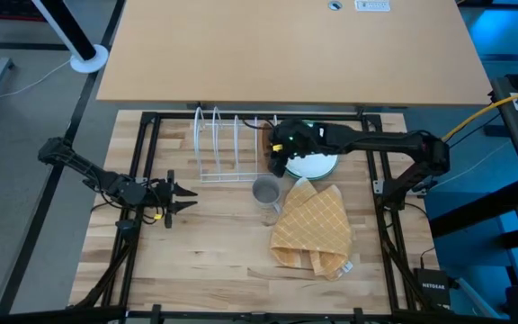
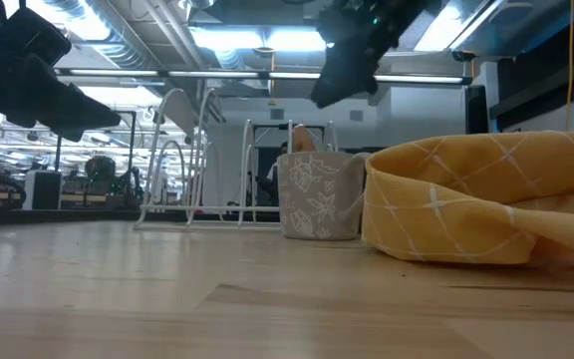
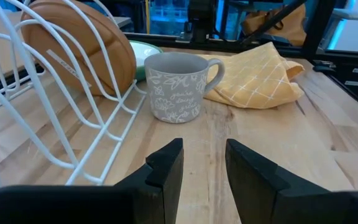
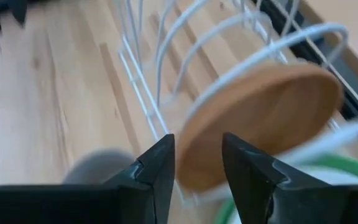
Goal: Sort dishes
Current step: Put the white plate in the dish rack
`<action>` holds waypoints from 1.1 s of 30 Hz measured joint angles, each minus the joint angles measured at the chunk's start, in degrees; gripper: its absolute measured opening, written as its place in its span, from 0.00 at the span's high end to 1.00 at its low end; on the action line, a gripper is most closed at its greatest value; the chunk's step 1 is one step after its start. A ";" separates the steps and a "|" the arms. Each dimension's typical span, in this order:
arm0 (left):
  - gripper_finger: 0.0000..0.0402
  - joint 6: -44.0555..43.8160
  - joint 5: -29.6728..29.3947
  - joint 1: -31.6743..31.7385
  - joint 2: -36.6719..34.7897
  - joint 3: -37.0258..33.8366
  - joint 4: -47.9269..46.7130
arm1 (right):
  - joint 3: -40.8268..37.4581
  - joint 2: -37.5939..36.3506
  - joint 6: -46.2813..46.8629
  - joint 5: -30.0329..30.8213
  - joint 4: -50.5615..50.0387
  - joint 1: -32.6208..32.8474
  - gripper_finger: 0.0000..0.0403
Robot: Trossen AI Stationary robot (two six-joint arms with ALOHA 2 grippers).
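Note:
The brown wooden plate (image 4: 260, 118) stands on edge between the wires at the right end of the white wire rack (image 1: 232, 144); it also shows in the left wrist view (image 3: 79, 43). A white plate (image 1: 315, 165) lies on a green one (image 4: 328, 165) just right of the rack. The dark teal plate does not show. My right gripper (image 4: 197, 162) is open above the brown plate's rim and the rack's right end (image 1: 281, 148); I see no touch. My left gripper (image 1: 174, 196) is open and empty, left of the rack.
A grey patterned mug (image 1: 265, 191) stands in front of the rack's right end. The yellow checked cloth (image 1: 313, 229) lies crumpled toward the table's near right. Bare wood lies between my left gripper and the mug (image 3: 179, 84).

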 joint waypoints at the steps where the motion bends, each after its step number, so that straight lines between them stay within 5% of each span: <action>1: 0.72 0.00 0.00 0.00 0.02 0.00 0.00 | 1.93 -0.02 -0.64 -0.02 -3.99 0.00 0.66; 7: 0.72 -0.02 0.00 0.00 0.01 0.00 0.00 | 11.43 -0.02 -1.32 -0.02 -24.78 0.02 0.66; 13: 0.72 -0.02 0.00 0.00 -0.01 -0.01 0.00 | 10.85 -0.07 3.52 1.52 -34.66 0.04 0.66; 24: 0.72 -1.10 0.02 0.00 -0.01 -0.01 0.00 | -2.38 -0.02 6.80 23.33 -33.01 -1.88 0.66; 33: 0.72 -1.28 0.02 0.00 0.02 0.01 0.00 | -6.70 -0.02 7.83 11.70 -28.86 -17.11 0.66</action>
